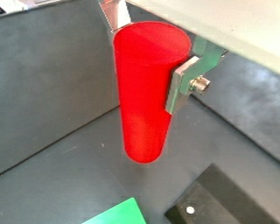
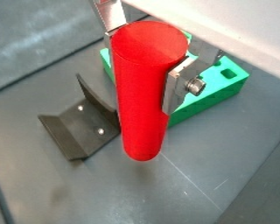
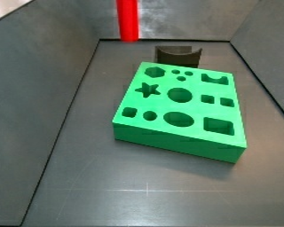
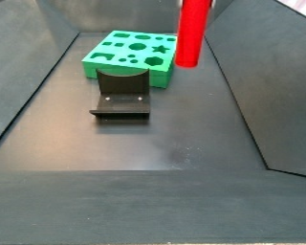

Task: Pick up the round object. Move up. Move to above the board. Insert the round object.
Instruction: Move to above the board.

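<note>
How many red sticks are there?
1. The round object is clamped in the gripper, hanging above the floor near the fixture and the board. No other shows, and none seems hidden.

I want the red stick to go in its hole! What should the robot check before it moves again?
1. Red peg held between the gripper fingers: ok, a plate presses its side in both wrist views.
2. Peg lifted off the floor: ok, it hangs in the air in a side view.
3. Peg upright: ok in both side views.
4. Peg above the green board: not ok, it hangs beyond the board's edge.
5. Board holes free: ok, all look empty.
6. Fixture out of the way: cannot tell; it stands right beside the board.
</note>
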Motion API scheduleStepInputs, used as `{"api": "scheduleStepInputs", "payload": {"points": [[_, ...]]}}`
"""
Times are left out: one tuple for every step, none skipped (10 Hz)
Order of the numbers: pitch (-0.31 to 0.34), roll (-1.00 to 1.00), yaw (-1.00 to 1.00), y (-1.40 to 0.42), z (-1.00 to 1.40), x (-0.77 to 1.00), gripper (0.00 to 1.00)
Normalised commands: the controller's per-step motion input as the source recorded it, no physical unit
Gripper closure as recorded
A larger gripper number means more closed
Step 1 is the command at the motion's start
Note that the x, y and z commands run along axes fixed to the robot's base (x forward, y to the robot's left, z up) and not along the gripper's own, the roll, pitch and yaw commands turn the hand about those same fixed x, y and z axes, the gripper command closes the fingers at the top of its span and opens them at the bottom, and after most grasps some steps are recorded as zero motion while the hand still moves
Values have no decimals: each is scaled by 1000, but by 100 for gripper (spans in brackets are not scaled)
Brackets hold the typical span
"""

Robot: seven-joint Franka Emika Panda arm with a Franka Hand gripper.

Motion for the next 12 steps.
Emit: {"api": "scheduleStepInputs", "payload": {"points": [[34,141,-43,-45,1000,32,100],[82,103,-22,-40,1000,40,100],[91,91,-18,-38,1000,42,100],[93,71,-14,-34,1000,40,100],[89,57,-12,-29,1000,39,100],[88,41,-12,-20,809,29,100],[87,33,-12,-15,702,25,100],[85,17,-13,-6,487,17,100],[84,7,-14,-3,331,16,100],[85,-3,-17,-1,175,13,100],[445,-296,-435,-1000,-51,173,100],[426,-233,-354,-1000,-46,182,100]]}}
